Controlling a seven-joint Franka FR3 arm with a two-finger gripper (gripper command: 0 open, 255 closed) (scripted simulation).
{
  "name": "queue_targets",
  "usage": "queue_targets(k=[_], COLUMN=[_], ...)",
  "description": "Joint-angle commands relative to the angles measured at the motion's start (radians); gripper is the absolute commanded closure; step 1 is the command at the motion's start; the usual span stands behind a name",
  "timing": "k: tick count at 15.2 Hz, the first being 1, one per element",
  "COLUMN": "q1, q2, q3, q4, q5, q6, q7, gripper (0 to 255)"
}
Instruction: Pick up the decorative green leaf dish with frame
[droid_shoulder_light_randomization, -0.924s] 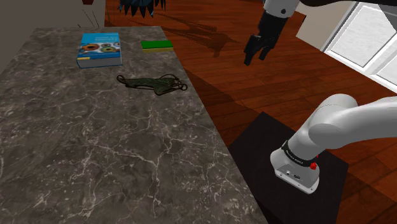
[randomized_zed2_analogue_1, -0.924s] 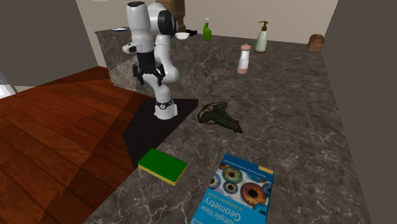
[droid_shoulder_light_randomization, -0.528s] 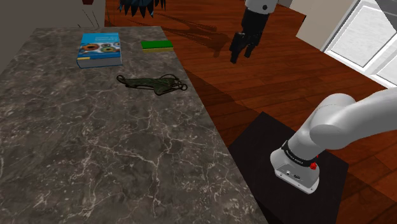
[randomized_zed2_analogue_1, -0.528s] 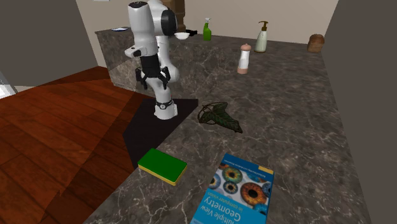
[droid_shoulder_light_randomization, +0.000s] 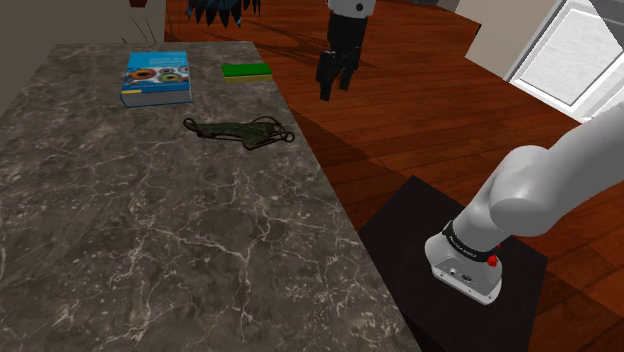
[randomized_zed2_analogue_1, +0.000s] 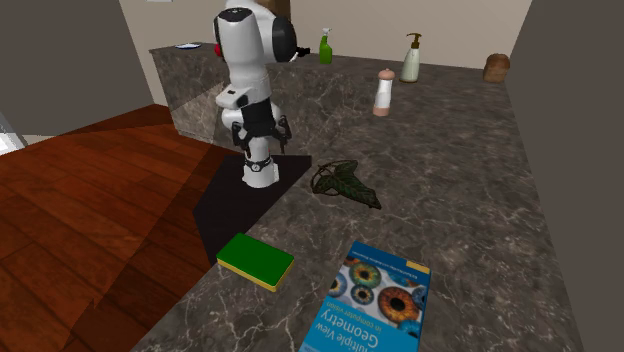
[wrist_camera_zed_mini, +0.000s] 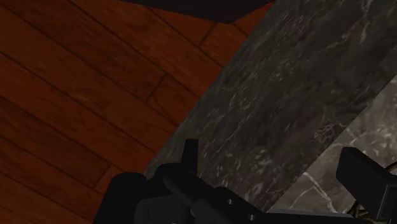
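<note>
**Gripper open out over the floor, leaf dish sitting untouched on the counter**

So the leaf dish (droid_shoulder_light_randomization: 240, 130) is lying flat on the dark marble counter (droid_shoulder_light_randomization: 150, 230), fairly close to the counter's edge on the floor side. It's a dark green, wiry-looking thing with a leaf shape in the middle. In the shoulder view it sits a bit nearer the camera than the blue book (droid_shoulder_light_randomization: 156, 77) and the flat green pad (droid_shoulder_light_randomization: 246, 71), and it isn't touching either one. From the second exterior view the dish (randomized_zed2_analogue_1: 345, 183) is just past the black stand (randomized_zed2_analogue_1: 230, 215), with the pad (randomized_zed2_analogue_1: 255, 260) and book (randomized_zed2_analogue_1: 375, 305) closer to the camera.

The gripper (droid_shoulder_light_randomization: 333, 80) is nowhere near it. It hangs over the reddish wooden floor (droid_shoulder_light_randomization: 420, 130), off the counter's edge, roughly level with the green pad and well apart from the dish. The fingers point down and they're spread apart with nothing between them. The wrist view backs that up: the two black fingers (wrist_camera_zed_mini: 189, 149) stand wide of each other, with floor planks and the counter's marble side face beyond them.

At the back of the counter there's a green spray bottle (randomized_zed2_analogue_1: 325, 46) and a pale pump bottle (randomized_zed2_analogue_1: 411, 58).
</note>
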Motion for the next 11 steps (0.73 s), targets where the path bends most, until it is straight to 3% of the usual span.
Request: queue_targets(k=[1, 11], q1=[0.017, 0.109], q2=[0.076, 0.467], q3=[0.017, 0.110], q4=[0.073, 0.511], q5=[0.004, -0.019], q6=[-0.012, -0.130], q7=[-0.016, -0.070], gripper=[0, 0])
